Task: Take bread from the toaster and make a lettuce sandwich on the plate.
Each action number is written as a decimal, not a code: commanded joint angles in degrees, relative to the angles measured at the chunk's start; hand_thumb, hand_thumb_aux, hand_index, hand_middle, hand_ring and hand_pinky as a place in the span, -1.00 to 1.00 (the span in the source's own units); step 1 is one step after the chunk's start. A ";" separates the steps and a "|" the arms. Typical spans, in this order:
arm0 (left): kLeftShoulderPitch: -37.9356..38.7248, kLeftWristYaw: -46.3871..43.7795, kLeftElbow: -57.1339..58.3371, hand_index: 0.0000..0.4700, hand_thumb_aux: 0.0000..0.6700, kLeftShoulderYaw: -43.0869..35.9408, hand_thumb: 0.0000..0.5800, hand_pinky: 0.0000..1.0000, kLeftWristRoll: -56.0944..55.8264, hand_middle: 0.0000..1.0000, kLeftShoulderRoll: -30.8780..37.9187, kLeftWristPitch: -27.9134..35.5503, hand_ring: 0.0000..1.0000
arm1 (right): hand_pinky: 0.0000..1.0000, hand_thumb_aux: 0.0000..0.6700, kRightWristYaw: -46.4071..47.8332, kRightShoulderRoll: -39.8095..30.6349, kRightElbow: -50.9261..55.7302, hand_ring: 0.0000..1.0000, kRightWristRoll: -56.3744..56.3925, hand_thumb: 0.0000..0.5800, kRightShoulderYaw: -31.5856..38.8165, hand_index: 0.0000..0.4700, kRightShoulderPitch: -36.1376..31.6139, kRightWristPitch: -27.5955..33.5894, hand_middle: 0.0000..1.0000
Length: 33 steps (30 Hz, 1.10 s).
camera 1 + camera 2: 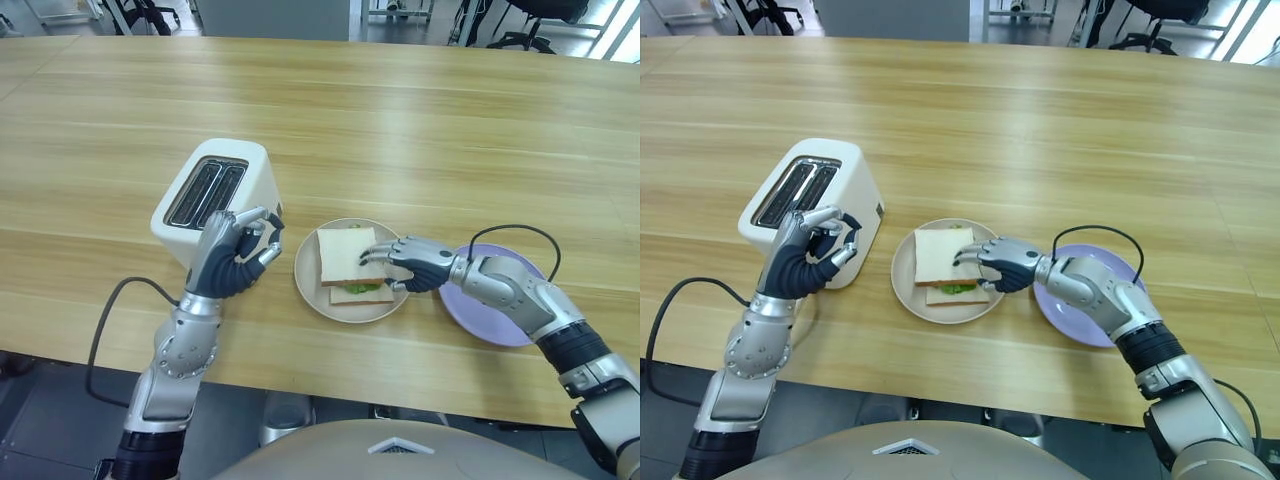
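Left hand (238,250), nearest the lens, stands raised with its fingers curled in on nothing, its knuckles close against the front corner of the white toaster (215,195); whether it touches the casing cannot be told. To that hand's other side, just beside it on the wooden table (400,130), sits a beige plate (308,292) carrying the sandwich (345,262): a square top slice of white bread lying flat over green lettuce (360,288) that peeps out along the near edge, with a lower slice beneath. Across the plate, the right hand (412,266) reaches in from the right side and grips the sandwich at its edge, the fingers (380,250) spread on the top slice and the thumb tucked low beside the lettuce. Directly beneath that hand's wrist and forearm lies a purple plate (478,322), with a clear gap of table between it and the beige one. A thin black cable (520,232) loops up from the wrist and arcs over the purple plate's far rim. The toaster's two slots face up, beyond the left hand's fingertips, and the sandwich lies between the two hands.
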 commanded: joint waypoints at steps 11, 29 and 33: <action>8.86 -15.49 -6.46 0.91 0.95 1.03 1.00 -0.85 -19.16 -0.85 7.48 -4.58 -0.85 | -1.00 -1.00 15.65 -1.12 -18.58 -1.00 36.60 -1.00 -2.78 -1.00 12.28 6.76 -1.00; 7.94 -33.71 11.33 0.96 1.00 -11.06 1.00 1.00 -20.61 1.00 9.40 -4.77 1.00 | 1.00 1.00 31.83 -0.34 -11.58 1.00 38.02 1.00 -0.60 0.96 23.42 7.71 1.00; 6.18 -35.81 14.76 0.96 1.00 -13.34 1.00 1.00 -19.44 1.00 9.39 -4.79 1.00 | 1.00 1.00 32.84 0.69 -10.08 1.00 36.50 1.00 -0.44 0.96 23.14 7.13 1.00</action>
